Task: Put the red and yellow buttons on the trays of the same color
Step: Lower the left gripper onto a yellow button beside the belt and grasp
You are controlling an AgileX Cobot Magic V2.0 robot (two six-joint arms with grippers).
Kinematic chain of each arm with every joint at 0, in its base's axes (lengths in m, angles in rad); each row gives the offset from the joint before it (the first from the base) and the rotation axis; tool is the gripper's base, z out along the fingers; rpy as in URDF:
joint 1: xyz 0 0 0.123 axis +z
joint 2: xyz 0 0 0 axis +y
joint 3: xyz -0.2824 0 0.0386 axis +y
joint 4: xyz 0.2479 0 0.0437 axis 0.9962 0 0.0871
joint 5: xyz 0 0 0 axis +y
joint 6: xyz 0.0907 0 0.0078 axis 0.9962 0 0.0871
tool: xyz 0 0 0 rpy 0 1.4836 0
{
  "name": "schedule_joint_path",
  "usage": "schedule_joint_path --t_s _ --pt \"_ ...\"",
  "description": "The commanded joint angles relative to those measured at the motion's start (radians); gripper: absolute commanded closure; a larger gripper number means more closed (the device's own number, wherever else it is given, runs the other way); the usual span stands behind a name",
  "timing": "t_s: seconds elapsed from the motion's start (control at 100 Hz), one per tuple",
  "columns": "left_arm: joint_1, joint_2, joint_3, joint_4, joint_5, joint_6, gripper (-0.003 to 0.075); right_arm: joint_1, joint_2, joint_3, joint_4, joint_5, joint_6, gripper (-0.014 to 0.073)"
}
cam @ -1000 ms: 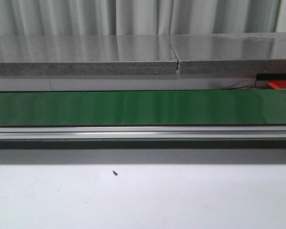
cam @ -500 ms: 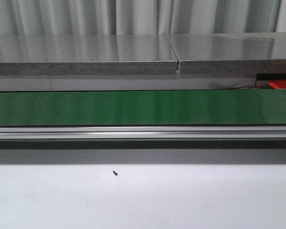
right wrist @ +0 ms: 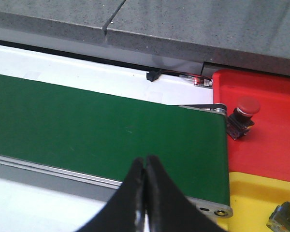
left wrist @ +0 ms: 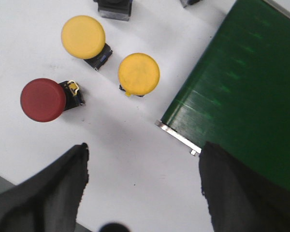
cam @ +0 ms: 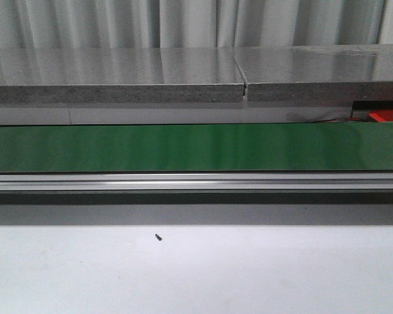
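Tabletop nearest me is plain white, marked by one small dark speck. Beyond it I see the aluminium rail, then the green conveyor belt running across the whole front view, then grey stone-look slabs and pale curtains.

My left gripper hangs spread wide over the white surface, holding nothing; past it lie a red button and two yellow buttons, near the belt's end.

My right gripper has its fingers pressed together, empty, above the belt. Beyond that end sit the red tray, holding one red button, and the yellow tray, with a yellow button at the frame's edge.
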Motion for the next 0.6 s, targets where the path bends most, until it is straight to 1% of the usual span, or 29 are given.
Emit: schedule_joint_path --t_s 0.0,0.09,0.38,0.59 --pt "0.004 0.030 -0.053 -0.019 -0.017 -0.023 0.0240 0.002 -0.003 -0.025 0.017 -0.073 -0.011 0.0622" --pt "0.003 0.093 -0.088 -0.035 0.005 -0.027 0.0243 0.002 -0.003 -0.025 0.017 -0.073 -0.011 0.0622" --pt "0.003 0.262 -0.230 -0.027 0.074 -0.102 0.0246 0.002 -0.003 -0.025 0.017 -0.073 -0.011 0.0622" --pt "0.003 0.330 -0.263 -0.017 0.074 -0.136 0.0246 0.002 -0.003 -0.025 0.017 -0.073 -0.011 0.0622"
